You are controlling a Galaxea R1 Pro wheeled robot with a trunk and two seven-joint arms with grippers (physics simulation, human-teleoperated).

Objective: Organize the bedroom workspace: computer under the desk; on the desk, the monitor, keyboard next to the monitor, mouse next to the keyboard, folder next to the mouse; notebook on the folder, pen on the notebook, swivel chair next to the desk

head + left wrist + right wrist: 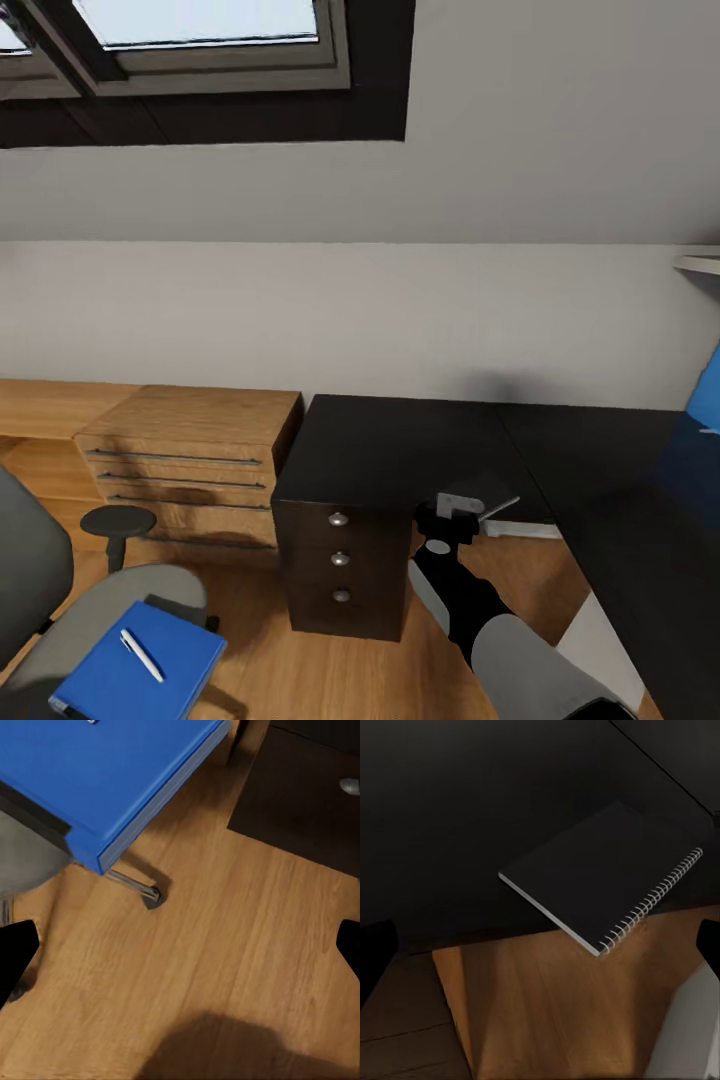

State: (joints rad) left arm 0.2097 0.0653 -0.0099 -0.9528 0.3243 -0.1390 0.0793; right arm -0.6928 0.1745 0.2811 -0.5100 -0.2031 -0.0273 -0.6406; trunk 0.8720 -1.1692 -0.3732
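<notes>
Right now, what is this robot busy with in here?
It is tidying a desk area. The blue folder lies on the swivel chair with the pen on top. The right gripper hovers by the edge of the black desk, where the right wrist view shows a dark notebook overhanging the edge. Both grippers look open and empty.

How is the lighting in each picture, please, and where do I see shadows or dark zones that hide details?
Head view: soft even light, a faint shadow on the wall above the desk. Left wrist view: bright folder, a broad dark shadow across the wooden floor. Right wrist view: very dim; the black notebook almost merges with the desk top, only its pale page edge and spiral stand out.
</notes>
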